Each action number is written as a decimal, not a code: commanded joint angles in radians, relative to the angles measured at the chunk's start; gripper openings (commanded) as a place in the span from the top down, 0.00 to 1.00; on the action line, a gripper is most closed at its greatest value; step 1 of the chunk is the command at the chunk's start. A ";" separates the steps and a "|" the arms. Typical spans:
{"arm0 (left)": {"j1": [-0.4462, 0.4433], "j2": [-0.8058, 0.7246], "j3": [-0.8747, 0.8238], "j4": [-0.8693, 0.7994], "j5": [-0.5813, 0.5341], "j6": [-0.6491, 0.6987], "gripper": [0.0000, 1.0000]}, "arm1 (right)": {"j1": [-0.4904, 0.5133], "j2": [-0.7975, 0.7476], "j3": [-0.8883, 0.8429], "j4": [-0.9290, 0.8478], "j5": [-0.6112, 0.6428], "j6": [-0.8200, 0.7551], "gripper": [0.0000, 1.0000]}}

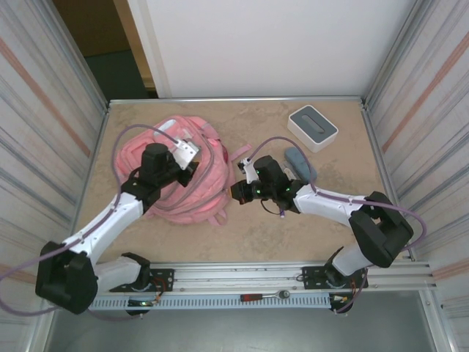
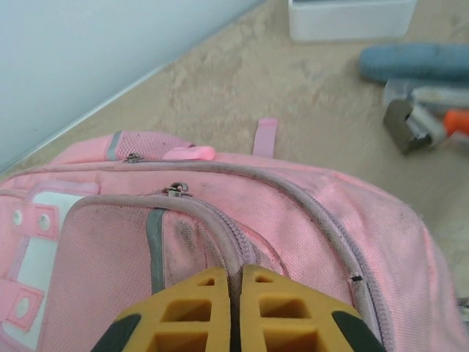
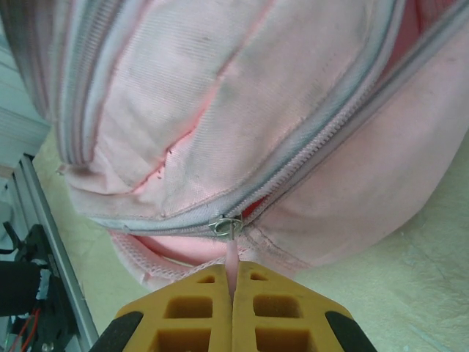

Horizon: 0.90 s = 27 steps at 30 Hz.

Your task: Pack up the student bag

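The student bag (image 1: 176, 176) is a large pink backpack lying flat at the left middle of the table. My left gripper (image 1: 195, 173) sits on top of it. In the left wrist view the yellow fingers (image 2: 201, 308) are shut on the raised grey zipper seam (image 2: 234, 246) of the student bag (image 2: 293, 213). My right gripper (image 1: 236, 191) is at the bag's right edge. In the right wrist view the right gripper (image 3: 233, 273) is shut on the thin pink pull tab (image 3: 232, 253) hanging from the metal zipper slider (image 3: 227, 226). Beside the slider the zip gapes slightly over a red lining.
A white-and-grey box (image 1: 313, 127) stands at the back right of the table. A blue-grey pouch (image 1: 299, 163) lies in front of it, close behind the right arm. A red-handled tool (image 1: 264, 295) rests on the front rail. Metal walls close in both sides.
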State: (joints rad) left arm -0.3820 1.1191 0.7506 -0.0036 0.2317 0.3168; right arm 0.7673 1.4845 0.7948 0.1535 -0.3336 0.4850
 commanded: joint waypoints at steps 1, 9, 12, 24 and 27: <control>0.019 -0.085 0.008 0.114 0.168 -0.058 1.00 | 0.014 -0.031 0.001 -0.003 0.057 -0.037 1.00; 0.033 -0.092 -0.002 0.105 0.092 -0.083 1.00 | 0.044 -0.051 0.013 0.003 0.062 -0.068 1.00; 0.038 -0.073 0.003 0.074 0.091 -0.057 1.00 | 0.052 -0.071 0.020 -0.042 0.145 -0.083 1.00; 0.143 -0.061 -0.009 0.024 0.244 0.005 1.00 | 0.105 -0.108 0.055 -0.195 0.547 -0.197 1.00; 0.154 -0.051 -0.006 0.013 0.252 0.013 1.00 | 0.105 -0.110 0.058 -0.206 0.596 -0.215 1.00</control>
State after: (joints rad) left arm -0.2539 1.0855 0.7361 -0.0109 0.4541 0.2874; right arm 0.8913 1.4059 0.8333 0.0296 0.0666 0.3164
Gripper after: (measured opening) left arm 0.085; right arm 0.042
